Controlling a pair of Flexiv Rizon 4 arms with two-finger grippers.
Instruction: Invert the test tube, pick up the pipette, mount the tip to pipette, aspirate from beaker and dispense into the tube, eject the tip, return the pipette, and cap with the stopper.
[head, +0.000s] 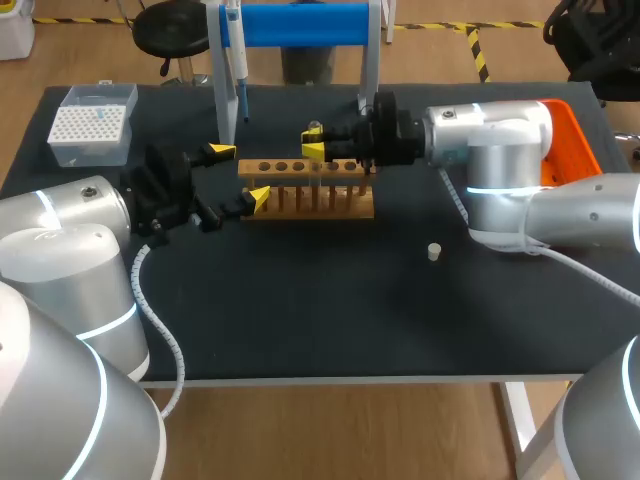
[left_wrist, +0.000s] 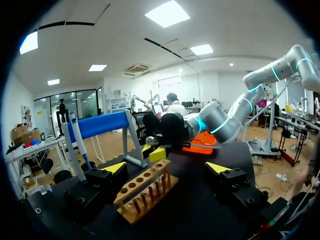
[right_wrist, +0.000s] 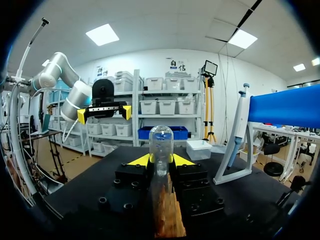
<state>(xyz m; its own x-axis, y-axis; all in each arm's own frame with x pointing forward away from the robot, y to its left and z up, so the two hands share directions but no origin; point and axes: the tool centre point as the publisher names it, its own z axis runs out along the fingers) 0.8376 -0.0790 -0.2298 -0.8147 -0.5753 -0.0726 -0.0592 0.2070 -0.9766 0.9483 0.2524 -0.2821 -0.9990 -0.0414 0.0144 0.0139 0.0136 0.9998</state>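
Observation:
A wooden tube rack (head: 305, 192) stands at the table's middle back. My right gripper (head: 316, 151) is shut on a clear test tube (head: 315, 130) that stands in the rack with its rounded end up. In the right wrist view the test tube (right_wrist: 161, 142) sits between both yellow tips of the right gripper (right_wrist: 161, 161). My left gripper (head: 240, 175) is open and straddles the rack's left end. In the left wrist view the rack (left_wrist: 147, 192) lies between the left gripper's (left_wrist: 166, 170) wide-spread fingers. The pipette (head: 238, 60) hangs on its stand. A small stopper (head: 434, 252) lies to the right.
A white tip box (head: 92, 122) sits at the back left corner. The stand's blue bar (head: 300, 24) crosses behind the rack. An orange object (head: 572, 135) shows behind my right arm. Dark tabletop (head: 330, 320) stretches bare in front of the rack.

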